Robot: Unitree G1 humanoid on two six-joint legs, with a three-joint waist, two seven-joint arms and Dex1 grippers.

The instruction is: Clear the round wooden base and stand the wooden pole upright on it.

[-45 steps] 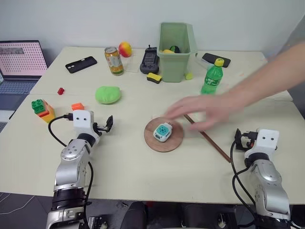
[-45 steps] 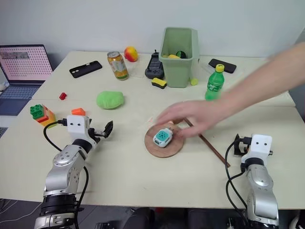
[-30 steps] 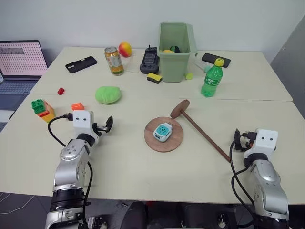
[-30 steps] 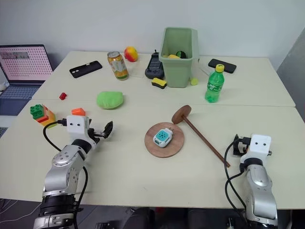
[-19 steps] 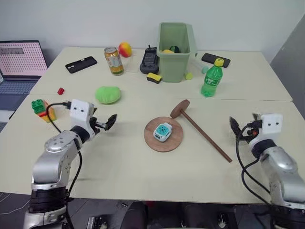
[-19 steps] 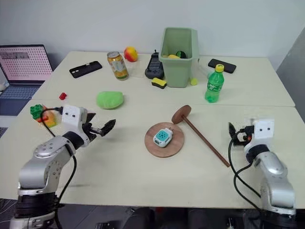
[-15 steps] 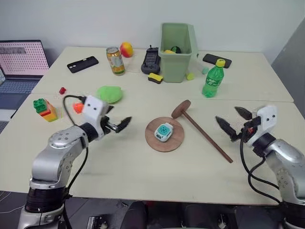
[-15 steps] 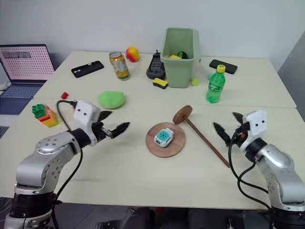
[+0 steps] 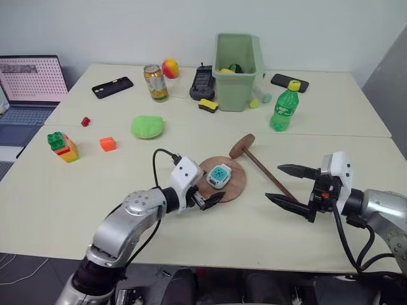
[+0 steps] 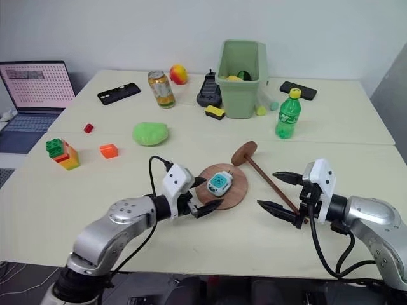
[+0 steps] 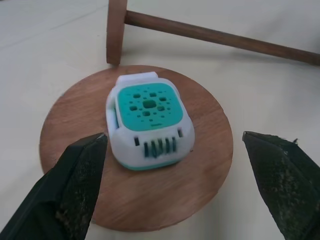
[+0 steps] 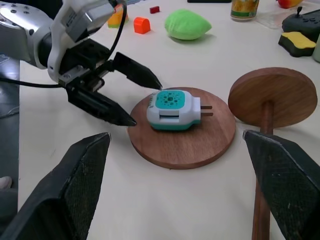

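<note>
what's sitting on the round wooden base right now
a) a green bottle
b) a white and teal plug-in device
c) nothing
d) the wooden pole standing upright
b: a white and teal plug-in device rests on the round wooden base, while the wooden pole lies flat on the table beside it.

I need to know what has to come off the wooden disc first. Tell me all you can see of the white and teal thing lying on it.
The gadget is a small rounded white plastic block with a teal face dotted with holes and a row of slots on one side. Two metal prongs stick out of one end, like a plug. It lies flat, face up, near the middle of the round wooden base, touching only that. The left pincer is open beside it, not touching.
</note>
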